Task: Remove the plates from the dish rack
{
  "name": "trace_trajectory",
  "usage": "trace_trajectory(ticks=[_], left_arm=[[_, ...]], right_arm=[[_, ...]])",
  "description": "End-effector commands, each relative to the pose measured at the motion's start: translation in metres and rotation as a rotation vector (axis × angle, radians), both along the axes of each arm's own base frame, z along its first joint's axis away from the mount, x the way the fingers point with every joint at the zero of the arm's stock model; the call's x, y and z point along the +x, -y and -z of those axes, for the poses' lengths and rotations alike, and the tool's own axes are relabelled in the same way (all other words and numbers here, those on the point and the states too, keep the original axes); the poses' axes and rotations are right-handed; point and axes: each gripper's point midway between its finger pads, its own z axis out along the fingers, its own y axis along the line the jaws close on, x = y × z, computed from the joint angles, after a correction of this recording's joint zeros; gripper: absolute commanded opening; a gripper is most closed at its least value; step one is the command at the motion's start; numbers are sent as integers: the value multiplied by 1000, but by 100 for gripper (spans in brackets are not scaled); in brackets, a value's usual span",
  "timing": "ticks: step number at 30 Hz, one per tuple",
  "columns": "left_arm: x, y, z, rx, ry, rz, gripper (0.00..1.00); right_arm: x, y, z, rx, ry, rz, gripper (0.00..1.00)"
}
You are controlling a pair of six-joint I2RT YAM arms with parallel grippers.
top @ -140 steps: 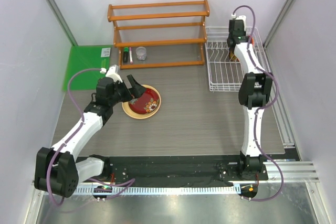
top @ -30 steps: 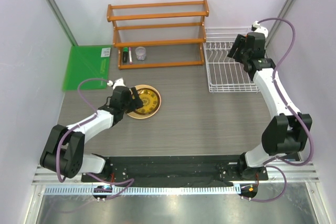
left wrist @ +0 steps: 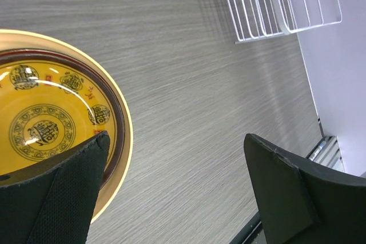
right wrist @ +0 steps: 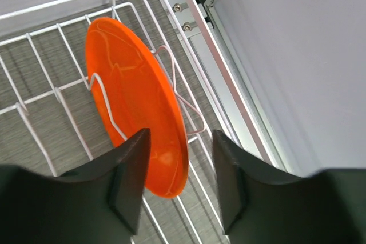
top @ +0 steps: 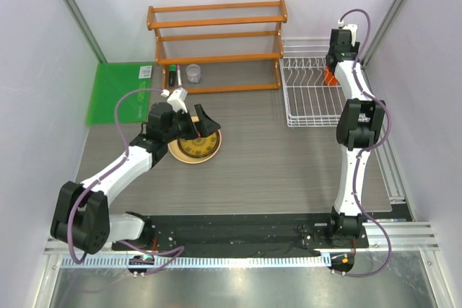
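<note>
- Right hand (right wrist: 182, 178) is hanging over the far right end of the dish rack (right wrist: 40, 61). Its fingers are spread, and the edge of the small orange plate (right wrist: 137, 95) is showing in the gap between them. It is pinching nothing yet.
- As I'm reading it, the step is taking this last racked plate. The fingers should be closing one on each face of the rim. The lift should then be going straight up along the slot, so the plate is not snagging the wire prong crossing its face.
- Left hand (left wrist: 177, 164) is hovering over the stack on the desk (left wrist: 217, 84), spread wide and holding nothing. It looks best kept clear of the stack.
- White and wiry, the dish rack is sitting at the back right of the desk, with only the orange plate showing in it.
- Lying flat left of centre, the large pale tan-yellow plate (left wrist: 127, 141) is forming the bottom of the stack.
- Resting above it is the dark-rimmed plate (left wrist: 46, 124), its glossy yellow centre ringed with patterns; anything between the two is hidden.
- Standing on edge and leaning, the small orange plate is looking plain, bright and glossy, so probably slippery.
</note>
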Motion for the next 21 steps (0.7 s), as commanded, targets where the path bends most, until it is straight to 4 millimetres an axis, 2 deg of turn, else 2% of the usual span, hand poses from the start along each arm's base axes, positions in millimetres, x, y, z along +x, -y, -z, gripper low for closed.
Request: trace_trajectory(ticks=[1,5,6,9,12,16,17,19,20,21], left_arm=[[6,15,-14,-43,46,66,99],[8,15,-7,-37,34,61,99],[9,15,-6,-36,32,61,100],[10,16,-2,-34,23,63,100],[10,16,0,-33,20,64,99],[11,15,1,-26,20,53,100],[11,14,1,-23,22,48,99],[11,14,2,-15,16,45,99],[12,13,3,-8,14,41,99],[12,12,3,-1,12,37,99]], right_arm=[[10,11,-17,-41,32,-6,45],[11,9,-11,-36,16,-33,21],[12,7,-13,-31,22,-42,14],[13,3,-21,-22,34,-66,2],[10,1,-29,-25,45,-63,1],[-5,4,-56,-91,83,-4,1],[-12,4,-79,-108,120,13,1],[-22,2,-93,-151,132,34,1],[-34,8,-116,-180,163,80,1],[-40,8,-125,-198,175,94,1]])
